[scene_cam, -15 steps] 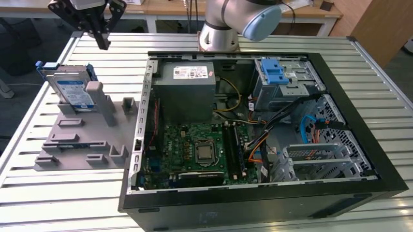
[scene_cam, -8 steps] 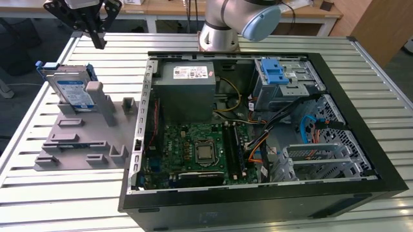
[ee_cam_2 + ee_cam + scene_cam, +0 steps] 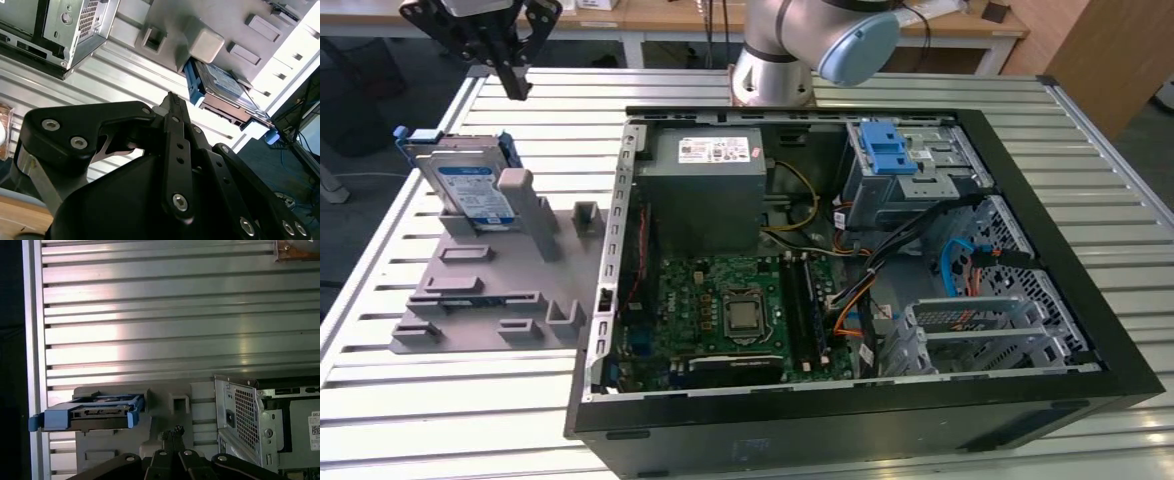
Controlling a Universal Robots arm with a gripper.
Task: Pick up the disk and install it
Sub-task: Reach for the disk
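pincer clenched and empty, above the parked disk

the pincer (image 3: 518, 86) is clenched. its two black fingers are drawn tip to tip with nothing held between them, and both wrist views show the tips meeting in one narrow point. it touches nothing.

in the exterior view it hangs fingers-down over the slatted bench (image 3: 454, 420), near that view's upper left corner. the arm (image 3: 781, 55) rises at the bench's far edge, behind the open computer case (image 3: 854, 432).

the disk (image 3: 464, 185) stands on edge in a grey fixture (image 3: 480, 300) on the bench, to the exterior view's left of the case. its blue rails run round its edges. it sits below the pincer and well apart from it. in the first wrist view the disk (image 3: 100, 412) lies just beside the closed tips, slotted into the fixture.
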